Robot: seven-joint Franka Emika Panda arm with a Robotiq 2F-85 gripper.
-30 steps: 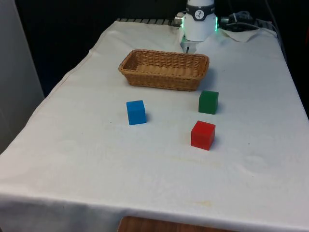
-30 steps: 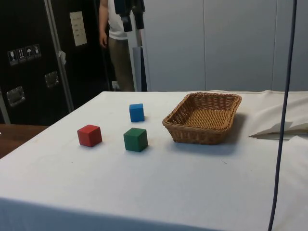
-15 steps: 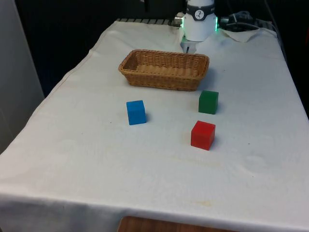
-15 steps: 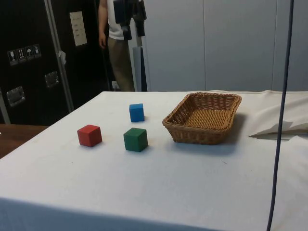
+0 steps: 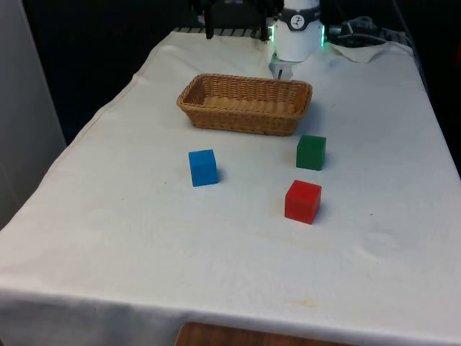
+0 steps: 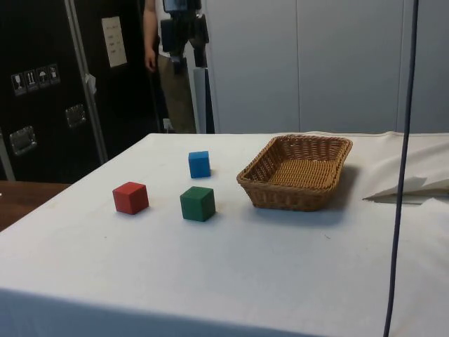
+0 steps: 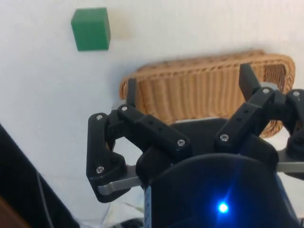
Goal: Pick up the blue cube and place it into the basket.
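The blue cube (image 5: 203, 167) (image 6: 199, 163) sits on the white cloth, in front of the wicker basket (image 5: 241, 121) (image 6: 280, 196) and toward the front view's left. My gripper (image 5: 235, 23) (image 6: 184, 60) (image 7: 189, 85) hangs high in the air in front of the basket, roughly above the blue cube. It is open, with nothing between its black fingers (image 7: 131, 92). In the wrist view the basket (image 7: 204, 97) lies far below, between the spread fingers.
A green cube (image 5: 310, 152) (image 6: 197, 203) (image 7: 90, 28) stands near the basket on the front view's right, and a red cube (image 5: 302, 201) (image 6: 130, 197) sits closer to the table's front. A person (image 6: 163, 70) stands behind the table.
The gripper has come down from above and now shows at the top of the front view. It is lower in the side view. The cubes and basket have not moved.
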